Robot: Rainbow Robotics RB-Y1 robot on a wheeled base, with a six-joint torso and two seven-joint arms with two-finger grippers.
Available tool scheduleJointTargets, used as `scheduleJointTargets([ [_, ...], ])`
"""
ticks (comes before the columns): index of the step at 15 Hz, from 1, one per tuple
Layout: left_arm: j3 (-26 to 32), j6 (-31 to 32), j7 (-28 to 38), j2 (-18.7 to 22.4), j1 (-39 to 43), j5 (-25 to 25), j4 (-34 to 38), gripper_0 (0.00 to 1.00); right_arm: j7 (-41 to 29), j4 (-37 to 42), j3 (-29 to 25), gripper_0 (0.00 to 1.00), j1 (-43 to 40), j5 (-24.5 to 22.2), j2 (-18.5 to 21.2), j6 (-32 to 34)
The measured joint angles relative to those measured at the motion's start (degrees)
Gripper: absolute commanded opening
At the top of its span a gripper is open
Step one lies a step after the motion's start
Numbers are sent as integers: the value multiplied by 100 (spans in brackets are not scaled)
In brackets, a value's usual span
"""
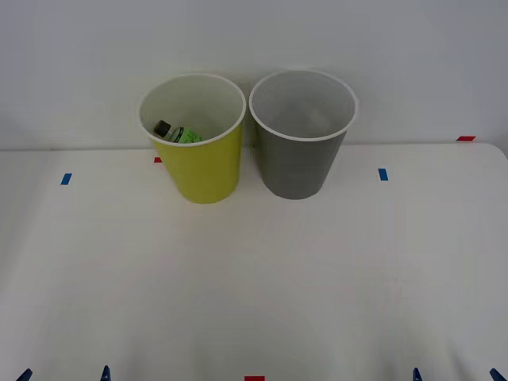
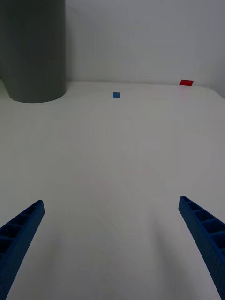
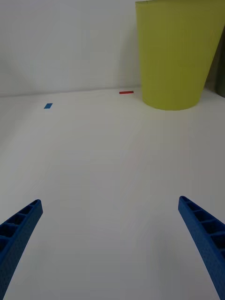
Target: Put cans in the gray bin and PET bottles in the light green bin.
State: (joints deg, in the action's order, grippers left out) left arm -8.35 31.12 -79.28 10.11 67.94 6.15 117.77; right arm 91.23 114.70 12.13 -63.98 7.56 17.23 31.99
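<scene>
Bottle [image 1: 176, 132] is already in the lime bin [image 1: 208, 171], upper left of centre in the front view. It lies tilted against the inner wall, dark cap up-left, green label showing below the rim. Gray bin [image 1: 300, 163] stands just beside it to the right, the two nearly touching; as far as the front view shows, nothing in it, though the very bottom is hard to see.

Left gripper [image 3: 112, 248] sits low at the bottom left edge of the front view, fingers spread wide, nothing between them. It faces bare table [image 1: 254, 278] w/ the lime bin well ahead. Right gripper [image 2: 112, 248] is at the bottom right edge, likewise spread and empty, gray bin well ahead at its upper left.

Step, by my read: sorting looks done for the bottle. No can or other bottle on the table, only small blue and red tape marks [image 1: 383, 174].

Next move, judged: prob. none beyond holding both arms back near the edge. If another item is set down, check can vs bottle first, then reach w/ the nearer arm.
</scene>
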Motion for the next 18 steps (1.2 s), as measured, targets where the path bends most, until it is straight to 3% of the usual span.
scheduleJointTargets([
  [18,0,0,0,0,0,0,0,100,0,0,0,100,0,0,0,0],
])
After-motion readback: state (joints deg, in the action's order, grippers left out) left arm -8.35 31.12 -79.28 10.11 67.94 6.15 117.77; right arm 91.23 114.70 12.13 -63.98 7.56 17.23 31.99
